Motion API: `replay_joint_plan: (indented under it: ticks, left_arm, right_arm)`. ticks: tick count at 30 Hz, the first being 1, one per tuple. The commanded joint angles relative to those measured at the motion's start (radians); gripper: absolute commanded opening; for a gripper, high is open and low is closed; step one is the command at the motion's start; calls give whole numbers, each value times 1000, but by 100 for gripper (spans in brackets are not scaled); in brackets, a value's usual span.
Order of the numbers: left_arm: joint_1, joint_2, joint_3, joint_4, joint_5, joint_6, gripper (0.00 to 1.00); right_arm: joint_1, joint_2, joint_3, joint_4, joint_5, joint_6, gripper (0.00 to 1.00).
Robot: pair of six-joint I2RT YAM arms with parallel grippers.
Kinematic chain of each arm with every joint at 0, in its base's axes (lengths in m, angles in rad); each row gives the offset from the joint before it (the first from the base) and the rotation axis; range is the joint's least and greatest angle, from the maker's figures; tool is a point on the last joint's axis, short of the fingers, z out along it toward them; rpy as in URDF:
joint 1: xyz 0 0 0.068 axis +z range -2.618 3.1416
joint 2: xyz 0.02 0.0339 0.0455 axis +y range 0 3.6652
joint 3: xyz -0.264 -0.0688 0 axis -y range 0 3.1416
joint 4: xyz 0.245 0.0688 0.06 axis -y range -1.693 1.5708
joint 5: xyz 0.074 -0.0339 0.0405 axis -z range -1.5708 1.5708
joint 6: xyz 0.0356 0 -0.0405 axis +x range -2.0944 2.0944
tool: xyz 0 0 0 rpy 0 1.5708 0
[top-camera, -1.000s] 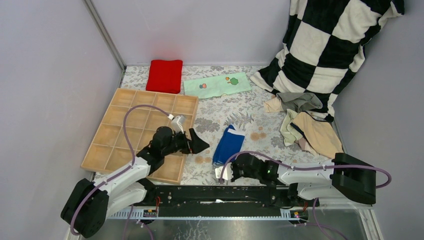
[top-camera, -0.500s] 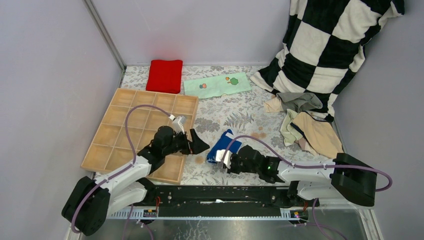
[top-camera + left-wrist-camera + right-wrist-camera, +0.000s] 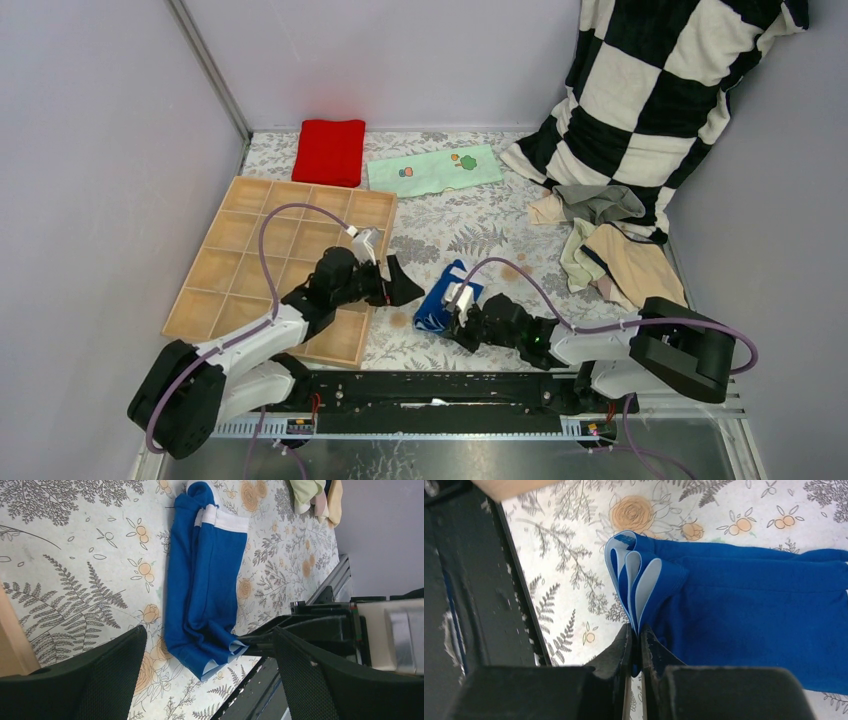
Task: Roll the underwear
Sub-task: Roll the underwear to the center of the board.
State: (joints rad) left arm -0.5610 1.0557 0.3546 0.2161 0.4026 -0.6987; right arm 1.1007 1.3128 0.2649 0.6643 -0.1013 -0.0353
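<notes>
The blue underwear (image 3: 437, 303) with white trim lies folded on the floral cloth, long and narrow in the left wrist view (image 3: 205, 575). My right gripper (image 3: 455, 308) is shut on its near white-edged hem (image 3: 634, 580), the layers fanned out just above the pinched jaws (image 3: 638, 632). Just left of the underwear, my left gripper (image 3: 402, 286) hovers open with nothing between its fingers; the near end of the garment shows between them (image 3: 207, 635). More underwear, grey (image 3: 600, 200), tan (image 3: 635, 268) and pale green (image 3: 577, 255), lies heaped at the right.
A wooden tray (image 3: 215, 270) with compartments sits at the left, under the left arm. A red folded cloth (image 3: 330, 150) and a mint printed cloth (image 3: 432, 170) lie at the back. A checkered blanket (image 3: 650, 90) leans in the right corner. The black rail (image 3: 430, 385) runs along the near edge.
My right gripper has turned nearly in place, still holding the blue underwear's near hem. The left gripper has shifted slightly right, still open.
</notes>
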Motion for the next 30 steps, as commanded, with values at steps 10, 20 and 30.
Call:
replay_joint_plan:
  ticks: [10, 20, 30]
  left_arm:
    - [-56, 54, 28, 19, -31, 36, 98]
    - [-88, 114, 50, 22, -58, 49, 97]
    - [-122, 202, 63, 55, -94, 67, 91]
  right_arm:
    - [-185, 60, -38, 187, -127, 396, 0]
    - [-250, 183, -10, 184, -174, 552, 0]
    - [-306, 230, 101, -78, -165, 629, 0]
